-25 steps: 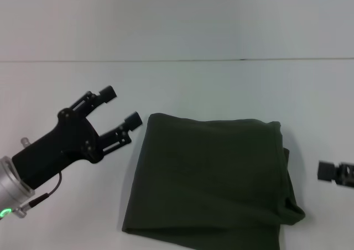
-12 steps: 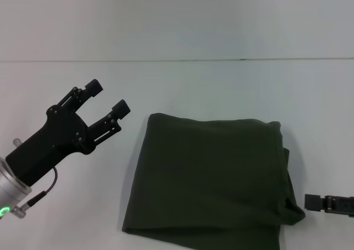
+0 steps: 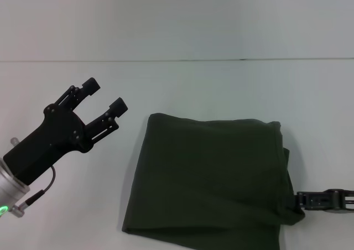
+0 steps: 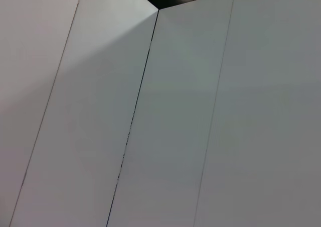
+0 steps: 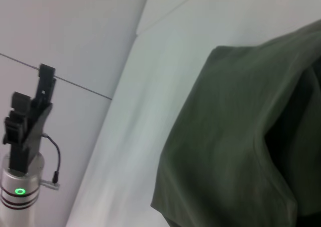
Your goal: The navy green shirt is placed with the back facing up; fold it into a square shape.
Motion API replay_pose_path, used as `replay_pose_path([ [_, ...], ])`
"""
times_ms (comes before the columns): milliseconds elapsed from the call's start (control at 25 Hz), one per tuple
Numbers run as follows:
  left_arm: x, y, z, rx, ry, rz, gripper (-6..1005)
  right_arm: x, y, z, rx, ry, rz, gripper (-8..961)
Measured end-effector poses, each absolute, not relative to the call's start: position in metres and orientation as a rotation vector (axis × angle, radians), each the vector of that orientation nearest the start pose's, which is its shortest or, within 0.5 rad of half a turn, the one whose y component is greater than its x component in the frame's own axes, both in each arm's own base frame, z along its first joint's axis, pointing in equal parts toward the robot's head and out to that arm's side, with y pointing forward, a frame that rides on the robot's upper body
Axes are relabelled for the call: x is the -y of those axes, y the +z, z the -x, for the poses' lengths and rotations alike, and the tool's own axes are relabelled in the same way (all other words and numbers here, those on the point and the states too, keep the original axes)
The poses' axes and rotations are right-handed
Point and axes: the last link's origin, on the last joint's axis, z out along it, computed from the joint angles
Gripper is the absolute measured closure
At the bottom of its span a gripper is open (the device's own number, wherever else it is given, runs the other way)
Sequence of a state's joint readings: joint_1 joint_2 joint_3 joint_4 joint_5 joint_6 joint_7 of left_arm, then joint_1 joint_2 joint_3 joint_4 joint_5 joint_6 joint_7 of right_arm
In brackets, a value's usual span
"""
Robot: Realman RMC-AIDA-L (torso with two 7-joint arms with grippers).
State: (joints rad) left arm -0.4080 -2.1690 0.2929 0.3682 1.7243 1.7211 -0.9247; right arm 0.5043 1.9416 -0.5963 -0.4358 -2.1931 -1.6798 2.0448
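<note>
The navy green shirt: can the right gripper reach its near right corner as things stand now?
Probably yes. In the head view the right gripper is already at the right edge of the navy green shirt, beside its bulging lower corner, and nothing lies between them. The left gripper is open, off to the shirt's left.

A plain white table [image 3: 221,89] is seen, meeting a white wall along a thin seam at the far edge. One thing is laid directly on it: the navy green shirt [image 3: 213,178], folded to a rough square, near-right corner probably bunched.
</note>
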Motion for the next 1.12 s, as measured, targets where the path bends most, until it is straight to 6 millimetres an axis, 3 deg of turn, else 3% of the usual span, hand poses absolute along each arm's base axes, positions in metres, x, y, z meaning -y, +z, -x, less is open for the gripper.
replay_pose_path([
  [560, -0.282, -0.001, 0.278, 0.5, -1.282, 2.101, 123, -0.299, 0.0, -0.309, -1.918, 0.507, 2.482, 129],
  [640, -0.283, 0.0, 0.278, 0.496, -1.276, 2.101, 123, -0.3, -0.002, -0.307, -1.927, 0.477, 2.492, 164],
  [880, -0.286, 0.008, 0.277, 0.466, -1.282, 2.09, 123, -0.308, -0.009, -0.298, -1.933, 0.376, 2.524, 365],
  [1080, -0.289, 0.014, 0.277, 0.479, -1.287, 2.088, 123, -0.317, -0.013, -0.287, -1.939, 0.333, 2.544, 616],
  [1120, -0.289, 0.015, 0.277, 0.479, -1.283, 2.089, 123, -0.318, -0.013, -0.285, -1.941, 0.329, 2.546, 628],
])
